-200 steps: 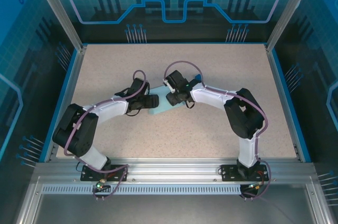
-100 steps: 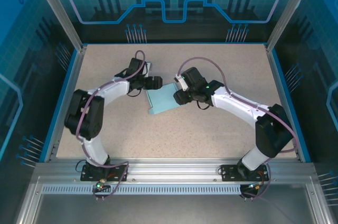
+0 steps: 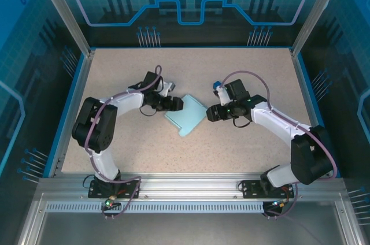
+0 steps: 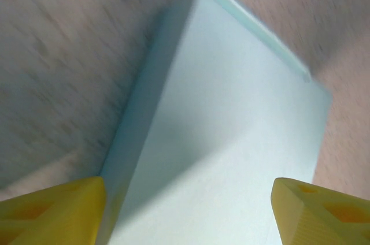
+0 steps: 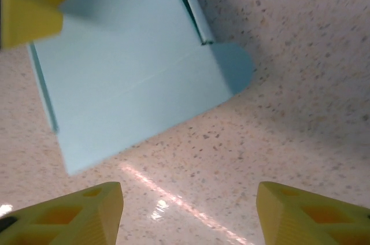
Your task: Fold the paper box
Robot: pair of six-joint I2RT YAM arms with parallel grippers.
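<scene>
Top external, paper box (image 3: 186,114), flat, lt blue

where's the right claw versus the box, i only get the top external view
Observer: The right claw is open over bare table; the paper box lies ahead, apart from its fingertips.
Operator: any flap sticking out
Observer: Yes, a rounded tab juts from one corner of the box.
Operator: and the left claw
Observer: The left claw has its fingers spread wide, and the box spans the gap between them; whether they touch it I cannot tell.
</scene>
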